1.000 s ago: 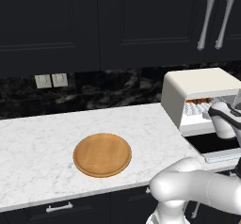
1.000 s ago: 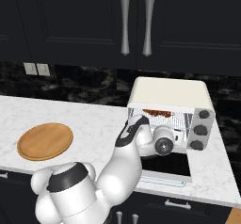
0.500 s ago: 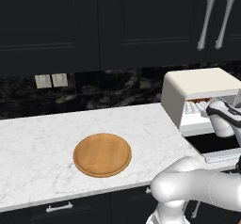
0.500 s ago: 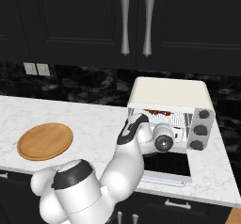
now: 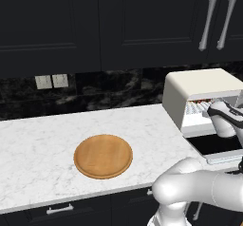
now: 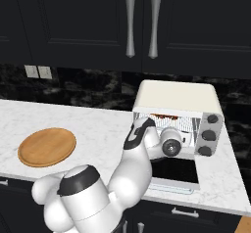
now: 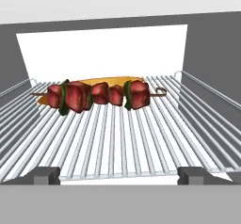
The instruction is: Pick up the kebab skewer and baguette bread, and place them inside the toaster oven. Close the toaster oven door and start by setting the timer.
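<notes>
Skewer (image 7: 99,95) and bread (image 7: 101,83) both lie on the wire rack (image 7: 117,138) inside the oven (image 6: 176,110), the skewer across the rack's far half with red-brown chunks and green bits between them, the bread just behind it and mostly hidden. The gripper (image 7: 117,175) sits at the oven's mouth, its fingers (image 7: 44,175) wide apart and holding nothing. The oven door (image 6: 172,173) hangs open, folded down flat in front. Three dark knobs (image 6: 210,135) run down the oven's right side. Well to the left, a round wooden board (image 5: 103,155) rests bare on the white marble counter (image 5: 42,139).
</notes>
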